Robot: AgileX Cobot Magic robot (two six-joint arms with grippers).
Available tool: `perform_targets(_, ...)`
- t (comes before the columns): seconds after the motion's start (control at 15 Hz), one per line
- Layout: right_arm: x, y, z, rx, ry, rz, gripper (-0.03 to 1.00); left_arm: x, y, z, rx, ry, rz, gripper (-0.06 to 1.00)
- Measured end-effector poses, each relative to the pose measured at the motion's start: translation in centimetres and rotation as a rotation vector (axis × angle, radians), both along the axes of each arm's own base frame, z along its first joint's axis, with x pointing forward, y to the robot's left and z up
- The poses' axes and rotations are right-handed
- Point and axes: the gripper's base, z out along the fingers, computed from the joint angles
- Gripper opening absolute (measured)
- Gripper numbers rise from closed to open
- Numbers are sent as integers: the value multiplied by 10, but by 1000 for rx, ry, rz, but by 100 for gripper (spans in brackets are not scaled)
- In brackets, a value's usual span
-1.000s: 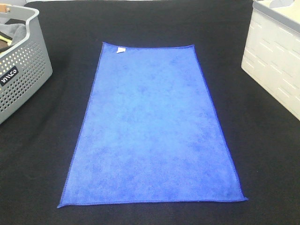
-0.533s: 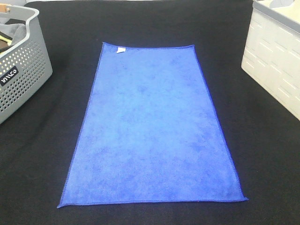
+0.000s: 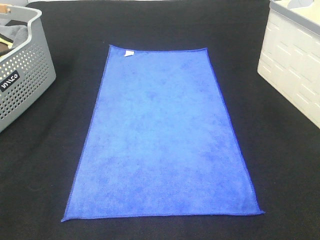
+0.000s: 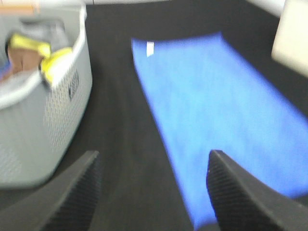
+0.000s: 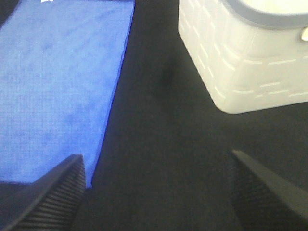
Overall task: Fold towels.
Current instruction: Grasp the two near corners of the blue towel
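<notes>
A royal-blue towel (image 3: 162,137) lies spread flat on the black table, long side running away from me, with a small white tag (image 3: 128,53) at its far left corner. Neither arm shows in the exterior high view. In the left wrist view my left gripper (image 4: 151,192) hovers open above the black surface near the towel's (image 4: 226,110) near left edge, holding nothing. In the right wrist view my right gripper (image 5: 159,197) stands wide open over bare black cloth, just right of the towel's (image 5: 57,86) near right corner, also holding nothing.
A grey perforated basket (image 3: 25,80) with mixed cloths stands at the far left, also seen in the left wrist view (image 4: 43,110). A white slotted bin (image 3: 295,65) stands at the far right, close to my right gripper (image 5: 240,57). Black table cloth (image 3: 165,25) surrounds the towel.
</notes>
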Motion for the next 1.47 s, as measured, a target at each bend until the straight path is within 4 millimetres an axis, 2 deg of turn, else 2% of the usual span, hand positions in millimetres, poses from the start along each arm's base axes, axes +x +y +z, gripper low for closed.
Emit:
perform_targets(0.13, 18, -1, 11, 44, -33, -31, 76, 9, 1, 6, -89, -111, 23, 62)
perform_targets(0.2, 28, -2, 15, 79, -39, -47, 76, 18, -1, 3, -140, -95, 19, 62)
perform_targets(0.33, 55, 0, 19, 182, -5, -58, 76, 41, -5, -5, -257, 41, -4, 62)
perform_targets(0.47, 84, 6, 16, 255, 82, -19, 76, 76, -11, -14, -402, 253, -12, 62)
perform_targets(0.67, 122, 9, -7, 261, 304, -37, 76, 117, -16, -36, -469, 520, -13, 62)
perform_targets(0.87, 153, 12, -37, 252, 519, -46, 76, 152, -18, -68, -443, 727, -31, 62)
perform_targets(1.07, 178, 19, -69, 236, 692, 30, 76, 181, -21, -107, -450, 900, -53, 62)
perform_targets(1.2, 197, 26, -95, 272, 772, 91, 76, 200, -23, -136, -468, 955, -72, 62)
perform_targets(1.47, 218, 32, -128, 338, 825, 116, 76, 220, -25, -181, -489, 1020, -66, 62)
